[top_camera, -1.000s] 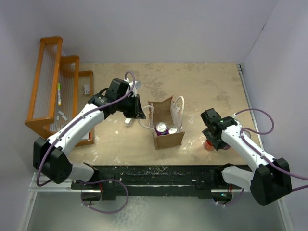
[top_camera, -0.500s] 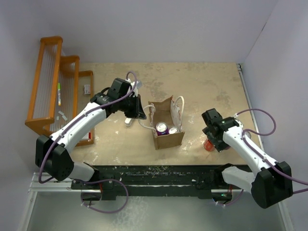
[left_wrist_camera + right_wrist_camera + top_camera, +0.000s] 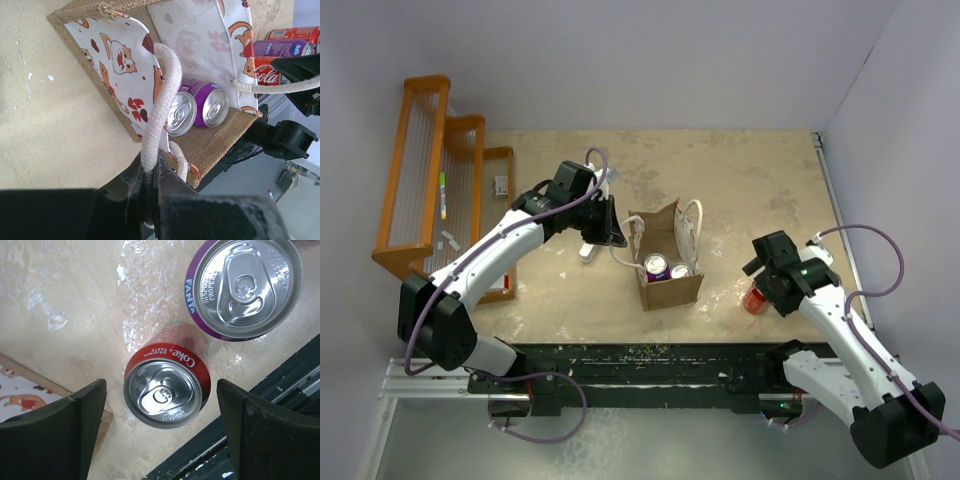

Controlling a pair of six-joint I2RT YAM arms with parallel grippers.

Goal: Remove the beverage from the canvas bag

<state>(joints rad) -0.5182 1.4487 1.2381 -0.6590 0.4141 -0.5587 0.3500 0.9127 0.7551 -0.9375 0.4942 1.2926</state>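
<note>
The canvas bag (image 3: 667,290) stands open mid-table, and its printed white lining shows in the left wrist view (image 3: 112,55). Two purple cans (image 3: 655,266) stand upright inside it (image 3: 181,113). My left gripper (image 3: 610,233) is at the bag's left side, shut on a white cord handle (image 3: 159,107). My right gripper (image 3: 766,290) is open, right of the bag. It hovers over a red Coke can (image 3: 166,390) standing on the table, one finger (image 3: 65,432) on each side, clear of it. A purple Fanta can (image 3: 247,285) stands next to the Coke.
An orange wooden rack (image 3: 430,190) stands at the far left. The black near rail of the table (image 3: 650,360) runs just below the cans. The left wrist view shows the cans outside the bag (image 3: 282,47) beyond its far wall.
My right arm has risen a little; the red can stays standing on the table. The left gripper keeps hold of the cord handle.
</note>
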